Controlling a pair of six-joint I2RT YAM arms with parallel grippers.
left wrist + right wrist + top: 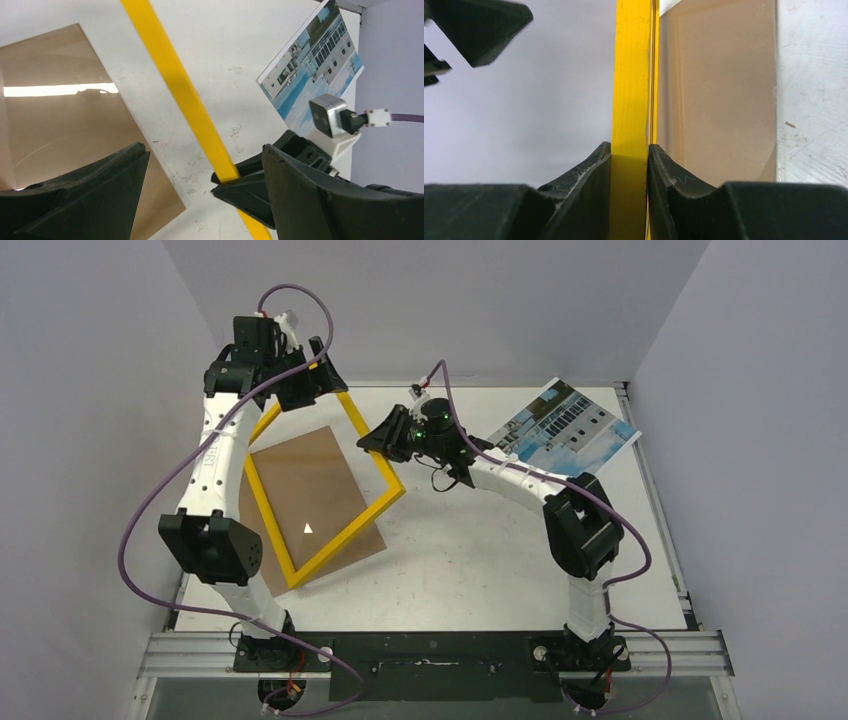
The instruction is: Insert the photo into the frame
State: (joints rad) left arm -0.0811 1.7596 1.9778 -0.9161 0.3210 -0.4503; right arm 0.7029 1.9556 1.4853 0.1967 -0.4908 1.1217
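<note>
right jaws clamped tight on a yellow rail of the frame [629,100], left jaws gaping empty by its far corner, photo [570,425] lying far right on the worktop [480,560]: i'd keep left open while right shifts it.

The right hand [629,155] clamps the frame [631,75] between both fingers [589,170], which press the yellow bar from either side. The bar runs straight up the picture. Just right of it lies a brown board [719,90] (glossy, with a faint glare), and beyond that the scuffed white desk [811,100]. A black wedge-shaped part [479,25] sits at top left.
</note>
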